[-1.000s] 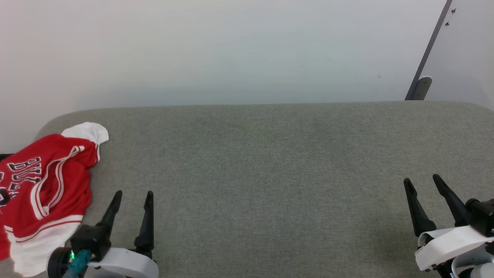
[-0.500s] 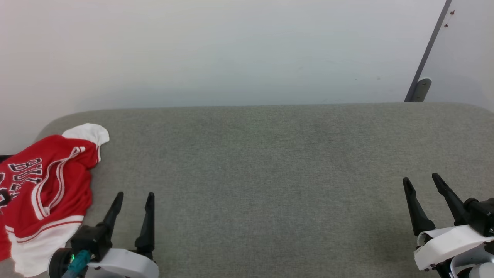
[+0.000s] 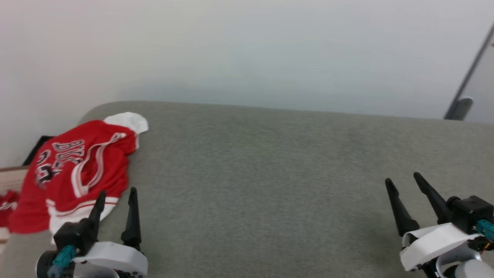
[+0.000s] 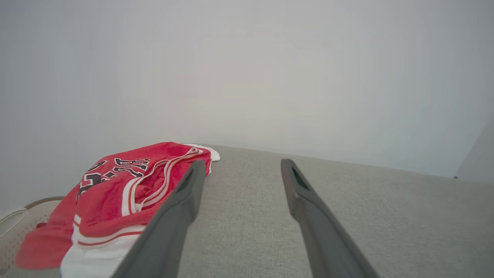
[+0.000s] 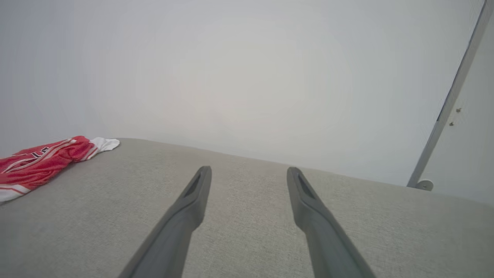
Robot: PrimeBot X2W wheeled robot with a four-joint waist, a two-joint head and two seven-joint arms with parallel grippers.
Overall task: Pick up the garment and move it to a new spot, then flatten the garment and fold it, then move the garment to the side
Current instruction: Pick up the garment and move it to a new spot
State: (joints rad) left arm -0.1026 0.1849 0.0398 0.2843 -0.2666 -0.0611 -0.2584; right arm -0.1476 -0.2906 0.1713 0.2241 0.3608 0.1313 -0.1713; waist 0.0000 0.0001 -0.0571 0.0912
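Observation:
The garment [image 3: 79, 170], a red jersey with white sleeves, white-striped trim and black lettering, lies crumpled on the far left end of the grey cushioned surface [image 3: 270, 173], its left part hanging over the edge. My left gripper [image 3: 117, 192] hovers open just right of the garment's near white hem, with nothing between its fingers. In the left wrist view the garment [image 4: 115, 193] sits left of the open left gripper [image 4: 241, 164]. My right gripper [image 3: 403, 178] stands open and empty at the lower right. The right wrist view has the garment [image 5: 42, 162] far to the left of the right gripper [image 5: 249, 170].
A pale wall rises behind the surface. A grey door frame with a round stop [image 3: 461, 104] stands at the far right. A pale basket rim [image 4: 15, 224] and a wooden strip [image 3: 11, 177] lie beyond the surface's left end.
The head camera has swung left and tilted, so the whole picture shifted right. More of the garment and the floor to its left is now in view. Both grippers stay open.

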